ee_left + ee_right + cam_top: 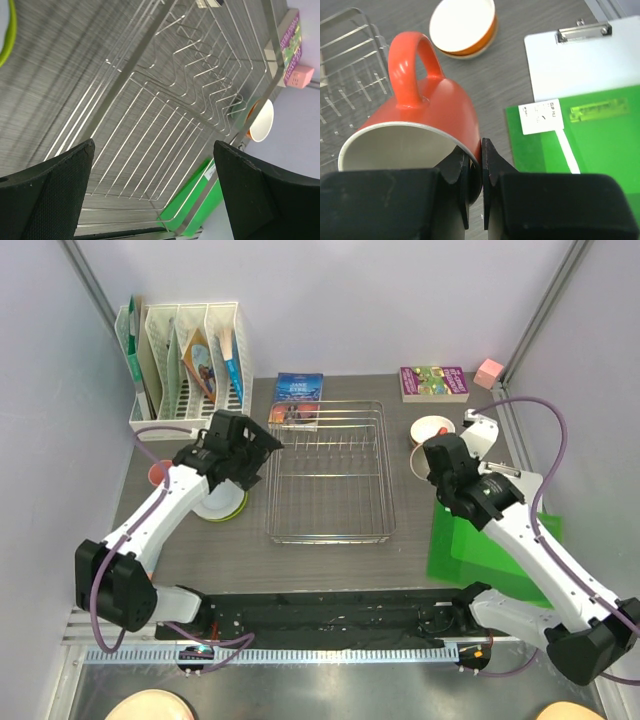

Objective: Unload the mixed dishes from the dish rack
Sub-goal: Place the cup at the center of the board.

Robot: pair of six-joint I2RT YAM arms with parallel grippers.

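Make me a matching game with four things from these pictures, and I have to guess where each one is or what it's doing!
Things:
1. orange handled mug
2. silver wire dish rack
3. left gripper
4. purple book

Places or states:
A. open, holding nothing
B. has no dishes in it
C. lying at the back, beside the small pink block
D. pinched at its rim by the right gripper

Pairs: 1-D, 2-B, 3-A, 4-C
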